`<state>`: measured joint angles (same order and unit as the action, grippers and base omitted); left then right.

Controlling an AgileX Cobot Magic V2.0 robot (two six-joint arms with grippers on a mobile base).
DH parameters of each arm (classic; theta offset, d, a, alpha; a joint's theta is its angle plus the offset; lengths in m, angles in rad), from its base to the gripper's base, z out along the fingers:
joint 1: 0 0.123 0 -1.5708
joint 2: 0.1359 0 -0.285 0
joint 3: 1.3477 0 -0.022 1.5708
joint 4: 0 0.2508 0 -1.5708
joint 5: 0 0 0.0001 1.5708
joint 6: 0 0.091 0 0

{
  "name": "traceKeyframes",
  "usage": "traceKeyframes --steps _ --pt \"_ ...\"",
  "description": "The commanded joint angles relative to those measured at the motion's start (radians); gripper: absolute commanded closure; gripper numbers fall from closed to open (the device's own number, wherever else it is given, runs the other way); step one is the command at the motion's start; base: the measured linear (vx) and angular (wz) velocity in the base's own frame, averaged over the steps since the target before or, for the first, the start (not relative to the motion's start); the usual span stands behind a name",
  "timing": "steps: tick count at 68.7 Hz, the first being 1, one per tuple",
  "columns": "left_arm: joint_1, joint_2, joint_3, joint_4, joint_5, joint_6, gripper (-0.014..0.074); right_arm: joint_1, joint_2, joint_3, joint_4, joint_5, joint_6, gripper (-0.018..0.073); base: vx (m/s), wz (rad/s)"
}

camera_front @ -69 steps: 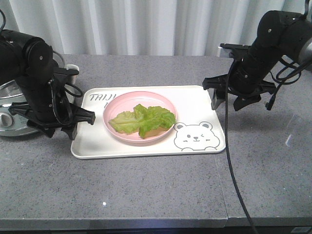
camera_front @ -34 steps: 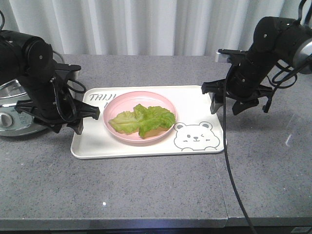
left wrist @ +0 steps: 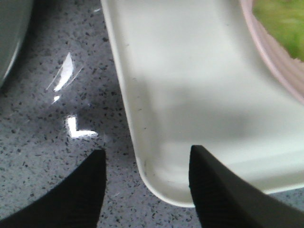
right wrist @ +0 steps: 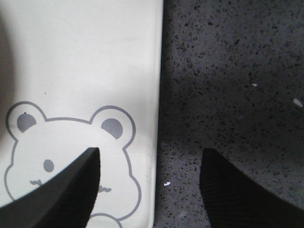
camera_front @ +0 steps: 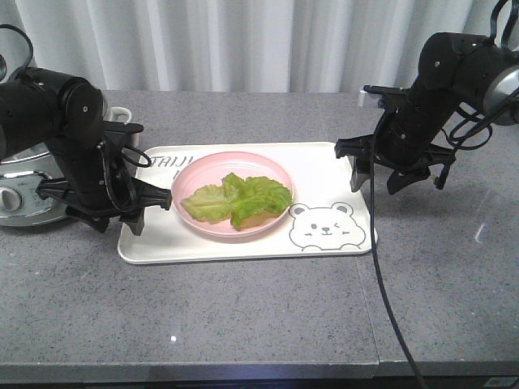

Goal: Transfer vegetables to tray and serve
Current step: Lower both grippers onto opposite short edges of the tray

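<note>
Closest to us is the grey speckled counter [camera_front: 243,324]. A thin black cable [camera_front: 381,275] hangs down across it on the right side.

A little farther back, the big cream-white tray [camera_front: 162,243] lies flat on the counter. A winking bear face [camera_front: 326,226] is drawn on its front right corner. A round pink plate [camera_front: 212,168] sits in the middle of the tray. The vegetables [camera_front: 239,198], a few crinkly green leaves, lie on the pink plate. They do not touch the tray itself.

The left gripper [left wrist: 145,156] is down low at the tray's left side, near its front corner. Its jaws are wide apart and hold nothing. One finger is over the counter and the other is over the tray, with the tray's rim between them. I cannot tell if they touch the tray.

The right gripper [right wrist: 151,159] is at the tray's right side. Its jaws are wide apart too and hold nothing. One finger is over the bear drawing, the other is over the counter, and the tray's edge runs between them.

Farther back on the left is a shiny silver pot [camera_front: 18,194]. A white cup [camera_front: 120,116] peeks out behind the left arm. Grey letters [camera_front: 166,160] are on the tray's far left corner.

At the very back hangs a pale curtain [camera_front: 243,40].
</note>
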<state>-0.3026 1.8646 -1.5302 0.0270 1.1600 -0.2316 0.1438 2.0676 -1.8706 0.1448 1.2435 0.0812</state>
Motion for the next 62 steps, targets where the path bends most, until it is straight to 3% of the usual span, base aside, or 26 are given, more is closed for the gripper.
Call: traceKeyframes --steps 1,30,41,62 --pt "0.0 -0.047 -0.021 -0.014 -0.023 0.0 0.0221 -0.004 -0.053 -0.024 -0.006 0.047 0.002 0.0117 0.0 0.0" --pt "0.0 -0.047 -0.021 -0.013 -0.029 0.001 0.0221 -0.004 -0.035 0.031 0.019 0.048 0.001 0.0125 0.0 0.0" --pt "0.0 -0.047 -0.021 -0.012 -0.047 0.001 0.0221 -0.004 -0.035 0.085 -0.035 0.046 0.004 0.0125 0.0 0.0" --pt "0.0 -0.038 -0.021 -0.012 -0.052 0.001 0.0221 -0.002 -0.031 0.085 0.028 0.045 0.0 0.0125 0.0 0.0"
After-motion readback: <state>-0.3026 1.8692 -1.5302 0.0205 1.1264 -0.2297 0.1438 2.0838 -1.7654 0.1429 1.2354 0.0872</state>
